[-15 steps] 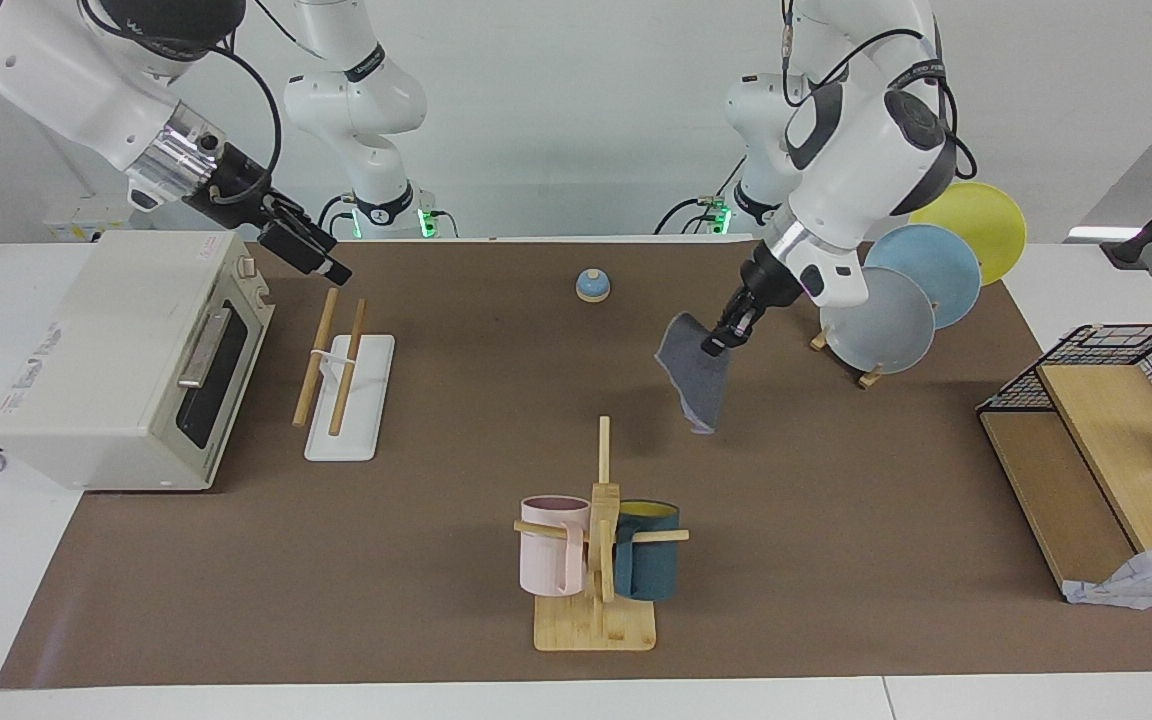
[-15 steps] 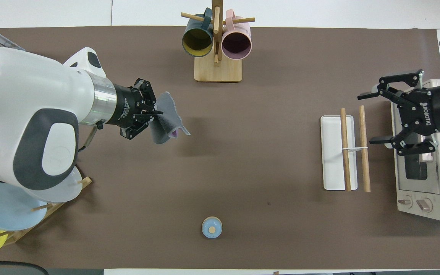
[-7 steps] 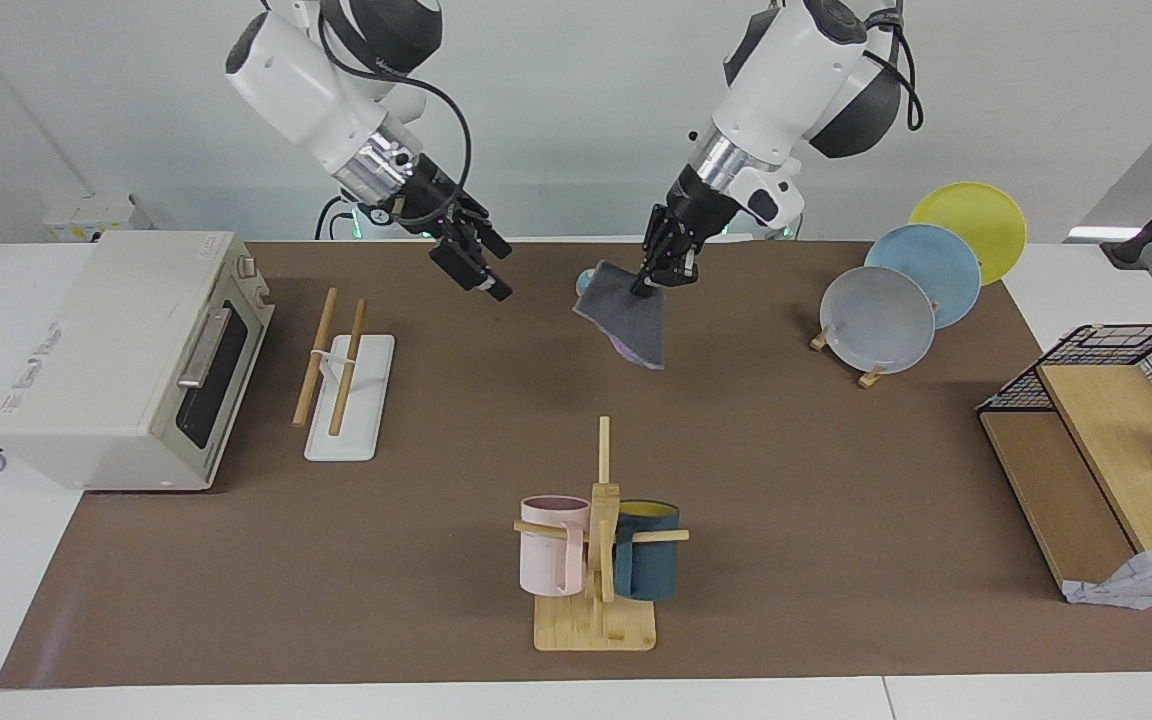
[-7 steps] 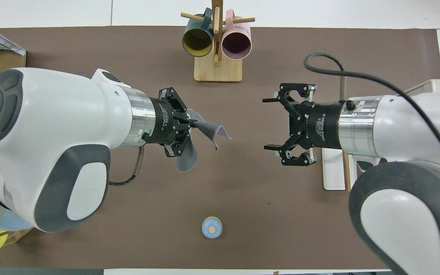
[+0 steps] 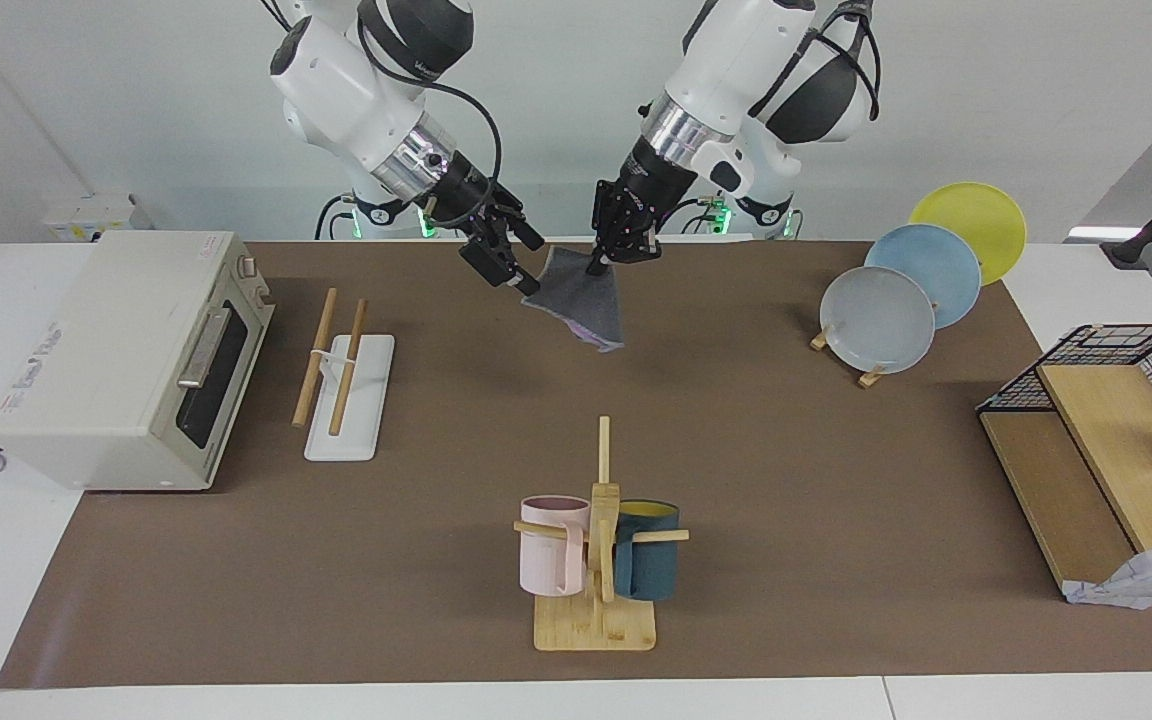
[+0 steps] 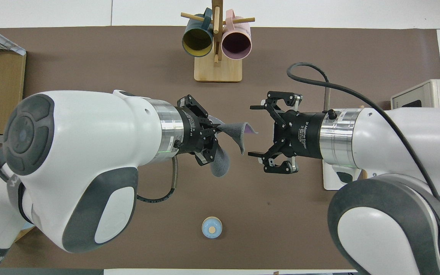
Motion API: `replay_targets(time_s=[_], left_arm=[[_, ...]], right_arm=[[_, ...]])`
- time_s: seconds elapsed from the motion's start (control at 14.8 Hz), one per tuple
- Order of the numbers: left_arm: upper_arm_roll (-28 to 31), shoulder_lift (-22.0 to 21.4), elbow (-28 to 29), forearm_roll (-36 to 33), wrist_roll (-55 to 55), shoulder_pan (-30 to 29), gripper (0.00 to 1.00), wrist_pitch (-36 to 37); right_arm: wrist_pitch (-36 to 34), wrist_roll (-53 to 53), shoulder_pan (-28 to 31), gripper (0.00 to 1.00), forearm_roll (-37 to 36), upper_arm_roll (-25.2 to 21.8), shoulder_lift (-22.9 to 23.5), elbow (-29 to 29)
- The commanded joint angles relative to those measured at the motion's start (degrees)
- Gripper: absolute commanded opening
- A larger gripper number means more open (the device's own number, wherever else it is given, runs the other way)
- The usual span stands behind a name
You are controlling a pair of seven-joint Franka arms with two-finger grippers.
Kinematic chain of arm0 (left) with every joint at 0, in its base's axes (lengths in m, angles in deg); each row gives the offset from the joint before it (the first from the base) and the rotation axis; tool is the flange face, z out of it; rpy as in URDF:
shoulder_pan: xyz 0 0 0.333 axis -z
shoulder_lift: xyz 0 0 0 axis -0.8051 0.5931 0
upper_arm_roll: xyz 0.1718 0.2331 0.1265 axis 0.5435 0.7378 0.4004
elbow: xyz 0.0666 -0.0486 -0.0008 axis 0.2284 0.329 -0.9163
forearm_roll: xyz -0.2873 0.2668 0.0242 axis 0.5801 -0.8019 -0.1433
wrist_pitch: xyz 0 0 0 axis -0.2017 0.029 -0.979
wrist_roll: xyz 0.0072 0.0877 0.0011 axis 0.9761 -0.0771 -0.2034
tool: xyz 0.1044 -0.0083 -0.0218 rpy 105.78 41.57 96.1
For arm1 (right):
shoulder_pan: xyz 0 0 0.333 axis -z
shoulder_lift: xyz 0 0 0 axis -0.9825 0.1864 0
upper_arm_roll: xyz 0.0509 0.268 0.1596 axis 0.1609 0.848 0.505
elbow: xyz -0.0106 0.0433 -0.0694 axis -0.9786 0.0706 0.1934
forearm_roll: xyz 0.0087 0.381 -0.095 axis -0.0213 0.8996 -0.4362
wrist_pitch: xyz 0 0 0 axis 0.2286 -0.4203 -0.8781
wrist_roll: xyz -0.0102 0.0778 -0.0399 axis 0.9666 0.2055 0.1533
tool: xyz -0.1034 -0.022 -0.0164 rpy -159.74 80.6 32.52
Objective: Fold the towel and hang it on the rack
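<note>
Left gripper (image 5: 598, 262) clamped on towel (image 5: 581, 305) corner, cloth hanging in air over mat (image 5: 796, 470). Right gripper (image 6: 253, 131) spread wide, just beside towel. Rack (image 5: 344, 375) in front of toaster oven (image 5: 126, 355).

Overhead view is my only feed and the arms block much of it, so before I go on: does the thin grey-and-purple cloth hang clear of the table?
Observer: Yes. The towel dangles from the shut left claw, its lowest corner well above the brown paper mat.
Operator: And the two-rod wooden rack?
Observer: The rack stands beside the white toaster oven, both rods bare.
Operator: Right claw height?
Observer: The open right claw is level with the towel's upper edge.
</note>
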Motion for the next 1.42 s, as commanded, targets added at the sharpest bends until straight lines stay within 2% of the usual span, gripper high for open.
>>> replay_targets(time_s=[0.0, 0.54, 0.61, 0.88, 0.94, 1.35], left_arm=[[0.4, -1.1, 1.0, -0.8, -3.2, 0.6, 0.00, -0.9], [0.4, -1.1, 1.0, -0.8, -5.4, 1.3, 0.00, -1.4], [0.4, -1.1, 1.1, -0.8, -5.4, 1.3, 0.00, -1.5], [0.4, -1.3, 1.7, -0.8, -5.9, 1.5, 0.00, -1.7], [0.4, -1.3, 1.7, -0.8, -6.0, 1.5, 0.00, -1.7], [0.4, -1.3, 1.7, -0.8, -5.9, 1.5, 0.00, -1.8]], right_arm=[[1.3, -0.6, -1.1, 1.00, 1.3, -0.3, 0.7, 1.3], [4.5, 3.3, -3.1, 0.99, 1.2, -0.3, 4.3, -0.1], [4.6, 4.4, -3.1, 0.85, 1.2, -0.3, 5.0, -0.9], [6.4, 7.6, -3.2, 0.07, 1.2, -0.2, 6.2, -1.8], [6.2, 9.3, -3.2, 0.00, 1.3, -0.2, 6.2, -1.9], [4.2, 13.7, -2.9, 0.00, 0.8, -0.3, 6.1, -1.8]])
